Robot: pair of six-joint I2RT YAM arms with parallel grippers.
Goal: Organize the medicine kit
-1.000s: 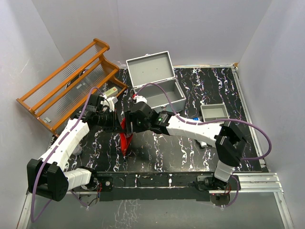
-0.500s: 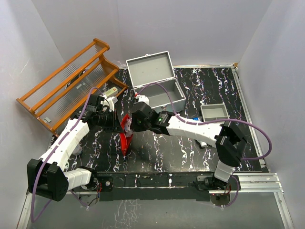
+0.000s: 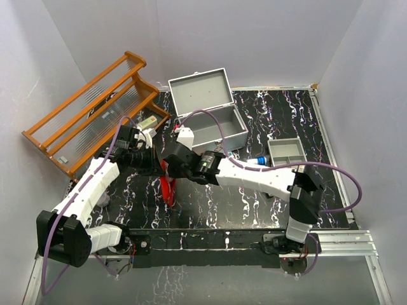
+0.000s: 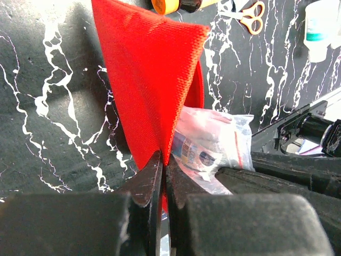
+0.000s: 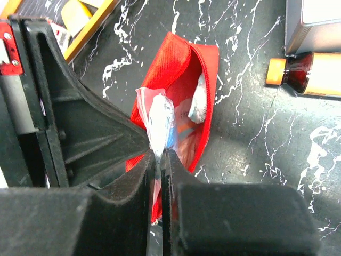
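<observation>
- While the wooden rack point(image 3: 89, 121) stood idle at the far left, the left gripper point(image 4: 162, 160) had its jaws pressed together on the rim of the red pouch point(image 4: 149, 80), holding the fabric up off the table point(image 3: 241, 210).
- Just right of it, the right gripper point(image 5: 159, 153) was clamped on the top of a clear plastic bag point(image 5: 160, 114) that stood in the pouch's open mouth.
- The step in hand looked to be drawing that bag out. To do it well, the left claw ought to hold the pouch firm while the right one pulled straight out along the mouth. A slow pull would spare the thin film from tearing or slipping and stop it snagging on the rim.
- Further right and back, the medicine kit point(image 3: 202, 95) sat with its lid thrown open, apart from both claws. The bag would probably need lifting clear of the kit's front wall before release.
- Counted left to right:
  - one rack
  - two arms
  - one pouch
  - one gripped bag
  - one amber bottle point(image 5: 314, 74)
  - one kit
  - one pair of scissors point(image 4: 248, 10)
  - one white bottle point(image 4: 319, 24)
  - one shallow grey tray point(image 3: 286, 149) at the far right
- A second pale packet seemed to lie deeper in the pouch, though the right wrist view was too cramped to be sure.
</observation>
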